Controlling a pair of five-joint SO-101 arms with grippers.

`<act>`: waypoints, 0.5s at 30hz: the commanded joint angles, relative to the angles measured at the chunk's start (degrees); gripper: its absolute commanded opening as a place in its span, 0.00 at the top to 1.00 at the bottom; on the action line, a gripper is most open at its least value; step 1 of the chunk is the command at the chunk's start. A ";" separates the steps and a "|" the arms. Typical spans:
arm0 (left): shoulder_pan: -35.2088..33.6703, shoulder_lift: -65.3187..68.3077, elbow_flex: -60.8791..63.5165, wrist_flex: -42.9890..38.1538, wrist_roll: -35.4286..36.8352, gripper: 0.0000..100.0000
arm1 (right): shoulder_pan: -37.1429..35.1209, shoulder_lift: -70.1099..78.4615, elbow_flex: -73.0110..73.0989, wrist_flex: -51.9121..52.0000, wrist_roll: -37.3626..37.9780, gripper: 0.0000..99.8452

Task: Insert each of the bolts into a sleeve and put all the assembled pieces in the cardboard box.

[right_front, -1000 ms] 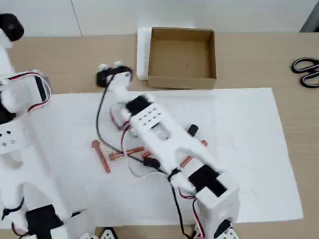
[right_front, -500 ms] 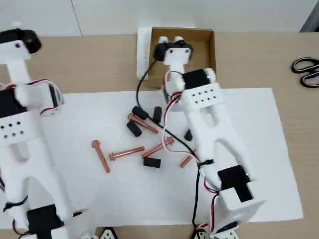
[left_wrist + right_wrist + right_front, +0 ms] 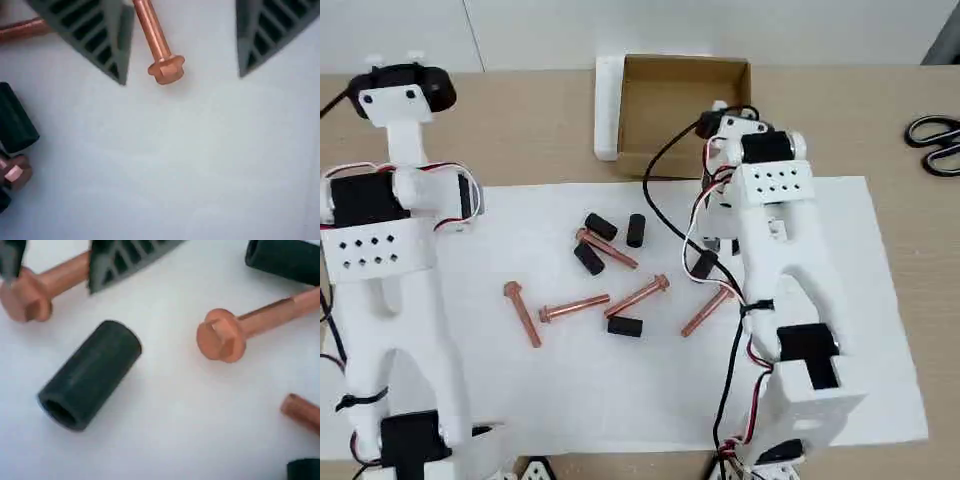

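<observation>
Several copper bolts lie loose on the white paper [image 3: 820, 230], among them one [image 3: 573, 308] near the middle and one [image 3: 706, 311] by the right arm [image 3: 775, 200]. Black sleeves [image 3: 600, 226] lie scattered among them. The cardboard box [image 3: 685, 150] stands open at the back. My left gripper [image 3: 181, 77] hangs open over the paper, a bolt's head [image 3: 166, 70] lying between its fingers [image 3: 95, 35]. My right gripper [image 3: 52, 280] is open around a bolt [image 3: 27, 300], and a black sleeve [image 3: 90, 375] lies loose close by. The left arm [image 3: 380, 230] stands over the paper's left edge.
A white block [image 3: 607, 105] lies against the box's left wall. Scissors [image 3: 935, 140] rest at the table's far right edge. Another bolt head [image 3: 220, 335] and sleeve [image 3: 285, 257] lie near the right gripper. Bare paper stretches along the front [image 3: 620, 390].
The right arm swung from across the middle of the paper to the box, then back to the right side. The left arm came farther into view on the left. The bolts are now uncovered.
</observation>
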 commanded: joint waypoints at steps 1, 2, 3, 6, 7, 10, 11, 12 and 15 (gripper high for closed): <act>0.53 -2.02 0.13 -1.14 -0.35 0.86 | 0.22 1.45 -0.97 1.89 -1.93 0.91; 0.53 -2.11 0.13 -1.14 -0.62 0.86 | -0.04 2.42 -0.97 1.98 -3.60 0.91; 0.53 -2.11 0.13 -1.14 -1.05 0.86 | -0.31 3.12 -0.97 2.07 -5.27 0.91; 0.53 -2.02 0.13 -1.14 -1.14 0.86 | -0.75 5.05 -0.97 2.07 -9.32 0.91; 0.53 -2.02 0.13 -1.14 -1.14 0.86 | -0.84 5.49 -1.05 1.80 -10.46 0.91; 0.53 -1.93 0.13 -1.14 -1.23 0.86 | -1.80 6.73 -1.23 1.71 -12.22 0.91; 0.53 -1.93 0.13 -1.14 -1.23 0.86 | -2.24 7.08 -1.23 1.71 -12.66 0.91; 0.53 -1.93 0.13 -1.14 -1.23 0.86 | -2.59 7.34 -1.23 1.71 -13.10 0.91; 0.53 -1.93 0.13 -1.14 -1.23 0.86 | -3.21 7.78 -1.32 0.92 -14.51 0.90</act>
